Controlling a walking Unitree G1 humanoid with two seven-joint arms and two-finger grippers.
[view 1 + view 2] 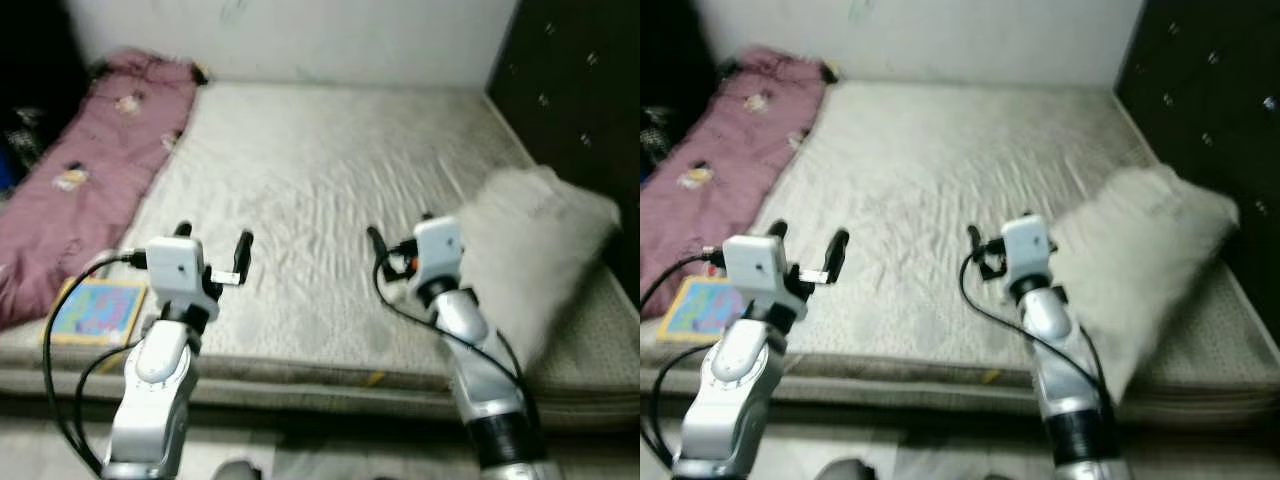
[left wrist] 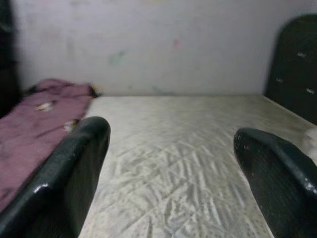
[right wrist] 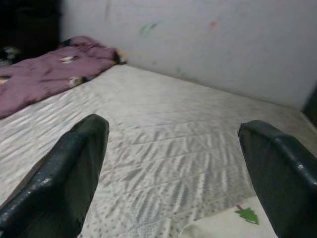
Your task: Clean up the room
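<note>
Cleanup looks barely begun, judging by how things lie. Bare mattress (image 1: 330,190) with three loose things on it. Pink blanket (image 1: 90,170) is bunched along the robot's left edge, running up to the far wall (image 1: 300,40). Book (image 1: 95,312) with a bright cover lies flat at the near left corner, just beside the blanket's near end; touching or not, can't tell. White pillow (image 1: 530,250) sits tilted at the right edge, against the dark headboard (image 1: 580,100). None of it is folded, stacked or put away yet.

Left pincer (image 1: 213,255) hovers over the near left part of the mattress, fingers wide, holding nothing. The left wrist view looks between its two black fingers (image 2: 64,188) at bare mattress and the wall.

Right pincer (image 1: 398,248) hovers near the middle, close beside the pillow, also spread wide and empty. In the right wrist view a pale corner with a small green tree print shows just below the fingers, probably the pillow's edge.

Likely left to do: pick up the book, straighten or fold the blanket, set the pillow square at the head.

Containers: no bin, box or basket visible, so nothing to report inside any. Dark clutter at far left is too blurred to name.
</note>
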